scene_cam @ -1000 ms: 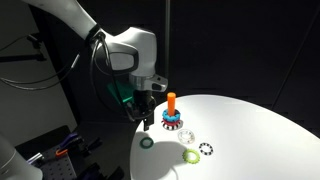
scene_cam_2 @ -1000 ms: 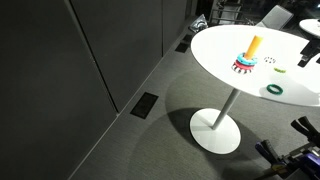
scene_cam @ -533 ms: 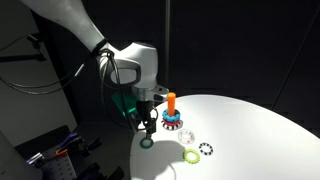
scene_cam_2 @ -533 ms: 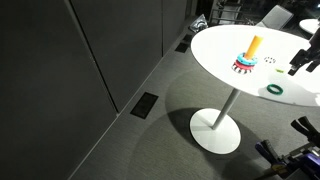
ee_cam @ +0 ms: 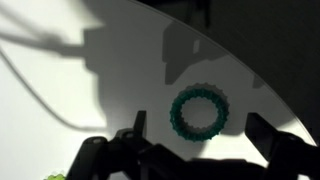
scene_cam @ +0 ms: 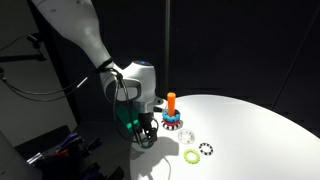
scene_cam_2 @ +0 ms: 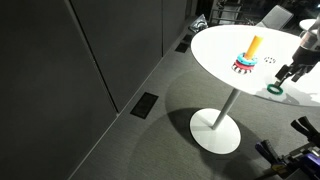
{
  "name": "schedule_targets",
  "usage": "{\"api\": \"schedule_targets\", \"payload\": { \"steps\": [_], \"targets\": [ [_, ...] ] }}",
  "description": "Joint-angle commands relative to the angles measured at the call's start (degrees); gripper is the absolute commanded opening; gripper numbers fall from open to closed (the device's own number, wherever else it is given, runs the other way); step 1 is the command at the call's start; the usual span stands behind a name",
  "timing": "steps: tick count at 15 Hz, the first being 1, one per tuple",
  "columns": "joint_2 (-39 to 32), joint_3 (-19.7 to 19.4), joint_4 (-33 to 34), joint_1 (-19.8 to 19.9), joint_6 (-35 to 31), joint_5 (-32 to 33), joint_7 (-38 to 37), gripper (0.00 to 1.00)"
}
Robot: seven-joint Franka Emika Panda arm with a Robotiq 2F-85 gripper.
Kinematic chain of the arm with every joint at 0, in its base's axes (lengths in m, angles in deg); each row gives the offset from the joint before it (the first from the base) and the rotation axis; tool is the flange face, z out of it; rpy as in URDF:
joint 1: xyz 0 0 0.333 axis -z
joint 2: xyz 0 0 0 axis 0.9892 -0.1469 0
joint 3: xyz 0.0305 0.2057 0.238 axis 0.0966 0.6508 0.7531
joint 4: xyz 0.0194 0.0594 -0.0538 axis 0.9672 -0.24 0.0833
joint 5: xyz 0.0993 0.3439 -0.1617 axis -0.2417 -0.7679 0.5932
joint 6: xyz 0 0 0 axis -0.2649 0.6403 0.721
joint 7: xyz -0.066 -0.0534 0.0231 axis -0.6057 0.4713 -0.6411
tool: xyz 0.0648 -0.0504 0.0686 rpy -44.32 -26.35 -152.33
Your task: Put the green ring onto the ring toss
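Note:
The green ring (ee_cam: 200,113) lies flat on the white table, near its edge. In the wrist view it sits between my two open fingers, just ahead of them. My gripper (ee_cam: 200,138) is open and empty, low over the ring. In an exterior view the gripper (scene_cam_2: 288,76) hangs just above the green ring (scene_cam_2: 274,89). In an exterior view the gripper (scene_cam: 146,131) covers most of the ring. The ring toss (scene_cam: 171,115), an orange peg with coloured rings round its foot, stands just beyond; it also shows in an exterior view (scene_cam_2: 247,58).
A yellow-green ring (scene_cam: 191,155), a black notched ring (scene_cam: 207,150) and a pale ring (scene_cam: 186,136) lie on the round white table (scene_cam: 250,130) near the peg. The table edge runs close by the green ring. The table stands on a single pedestal (scene_cam_2: 217,128).
My gripper has come down over the green ring, to just above the ring. The ring and the peg have not moved.

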Motion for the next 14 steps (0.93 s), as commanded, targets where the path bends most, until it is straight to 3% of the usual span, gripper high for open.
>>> {"api": "schedule_targets", "payload": {
  "steps": [1,14],
  "targets": [
    [-4.0,0.4,2.6,-0.1,-1.8,0.9,-1.6,1.0],
    [-9.0,1.4,6.8,-0.5,-2.1,0.7,-1.4,1.0]
  ]
}}
